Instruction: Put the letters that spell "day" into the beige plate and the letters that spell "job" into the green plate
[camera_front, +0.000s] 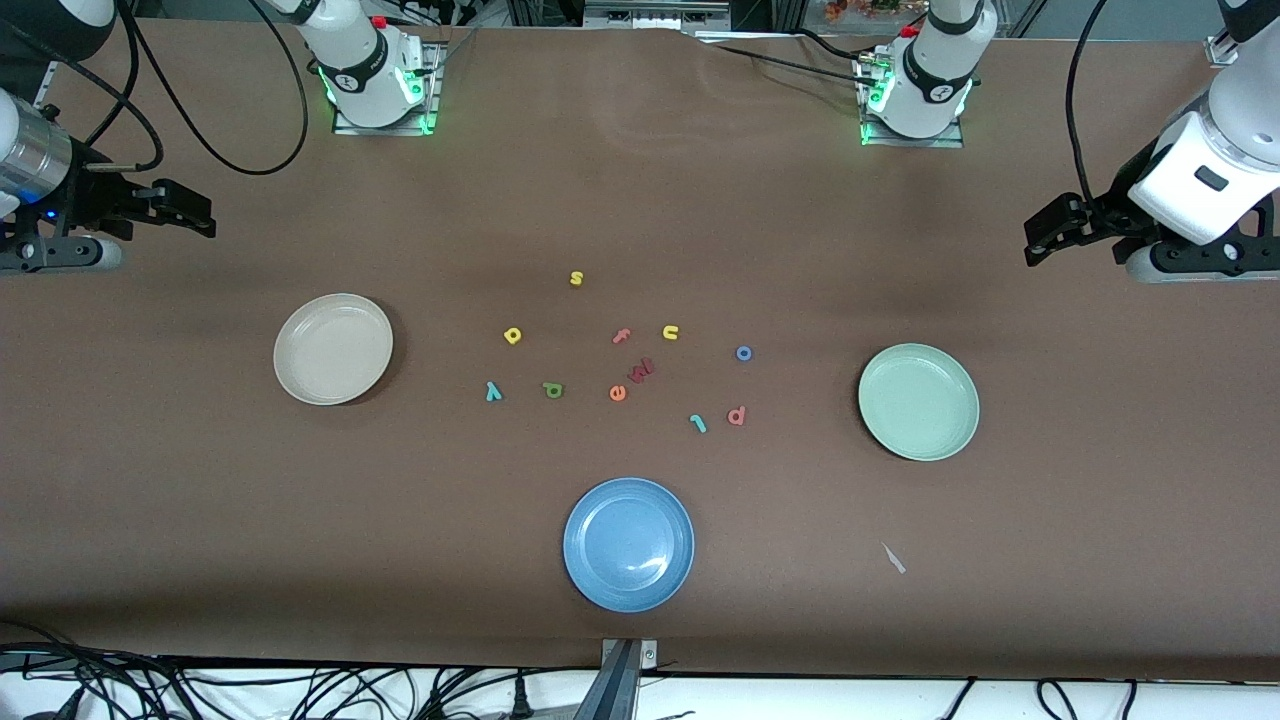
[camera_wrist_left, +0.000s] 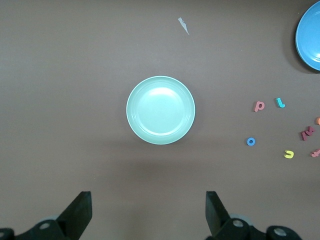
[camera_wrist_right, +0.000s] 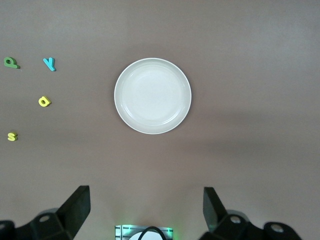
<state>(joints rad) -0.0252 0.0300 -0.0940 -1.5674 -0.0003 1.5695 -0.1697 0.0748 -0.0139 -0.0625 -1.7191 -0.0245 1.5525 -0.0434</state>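
The beige plate (camera_front: 333, 349) (camera_wrist_right: 152, 95) lies toward the right arm's end, the green plate (camera_front: 918, 401) (camera_wrist_left: 160, 110) toward the left arm's end. Between them lie the yellow bowl-and-stem letter (camera_front: 512, 335) (camera_wrist_right: 44, 101), teal "y" (camera_front: 492, 391) (camera_wrist_right: 49, 63), dark green letter (camera_front: 553, 389) (camera_wrist_right: 11, 62), blue "o" (camera_front: 743, 353) (camera_wrist_left: 251, 142), teal "j" (camera_front: 698, 423) (camera_wrist_left: 280, 103) and salmon letter (camera_front: 737, 415) (camera_wrist_left: 259, 106). My right gripper (camera_front: 200, 215) (camera_wrist_right: 146, 202) hangs open and empty beside the beige plate. My left gripper (camera_front: 1040, 235) (camera_wrist_left: 148, 205) hangs open and empty beside the green plate.
A blue plate (camera_front: 628, 543) (camera_wrist_left: 310, 35) sits nearest the front camera. Among the letters lie a yellow "s" (camera_front: 576, 278), yellow "u" (camera_front: 670, 332), pink "f" (camera_front: 622, 336), dark red "w" (camera_front: 641, 371) and orange "e" (camera_front: 617, 393). A white scrap (camera_front: 893, 558) lies near the green plate.
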